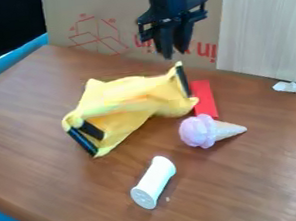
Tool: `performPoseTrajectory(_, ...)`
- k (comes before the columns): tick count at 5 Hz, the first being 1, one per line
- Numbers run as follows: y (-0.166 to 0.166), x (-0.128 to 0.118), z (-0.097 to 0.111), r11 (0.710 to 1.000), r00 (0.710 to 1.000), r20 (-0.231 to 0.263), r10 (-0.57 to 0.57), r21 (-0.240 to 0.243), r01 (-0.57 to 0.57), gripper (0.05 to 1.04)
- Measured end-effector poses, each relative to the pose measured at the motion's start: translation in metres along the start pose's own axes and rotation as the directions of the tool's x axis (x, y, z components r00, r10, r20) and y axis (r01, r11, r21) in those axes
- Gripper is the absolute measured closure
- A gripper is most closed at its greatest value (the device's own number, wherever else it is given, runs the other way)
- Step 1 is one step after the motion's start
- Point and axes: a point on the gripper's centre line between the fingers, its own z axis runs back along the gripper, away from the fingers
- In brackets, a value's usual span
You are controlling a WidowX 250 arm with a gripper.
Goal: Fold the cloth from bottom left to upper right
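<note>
Hanging above the far side of a wooden table, a black gripper holds nothing, its fingers parted by a narrow gap. The crumpled yellow cloth lies on the tabletop, left of a red block and a toy ice cream cone. Folding well likely calls for a low pinch at the bottom-left corner, then a slow, lifted sweep toward the upper right, clear of the toy, before release.
</note>
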Motion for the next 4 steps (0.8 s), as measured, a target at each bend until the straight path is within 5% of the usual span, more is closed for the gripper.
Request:
performPoseTrajectory(2,-0.018,0.004,0.017,0.998,1.000,0.002,0.002,-0.057,-0.002,0.086)
performPoseTrajectory(3,-0.010,-0.003,0.029,0.994,0.995,-0.042,-0.090,-0.057,0.088,0.083)
performPoseTrajectory(4,0.031,0.006,0.071,0.976,0.967,-0.138,-0.216,-0.049,0.211,0.084)
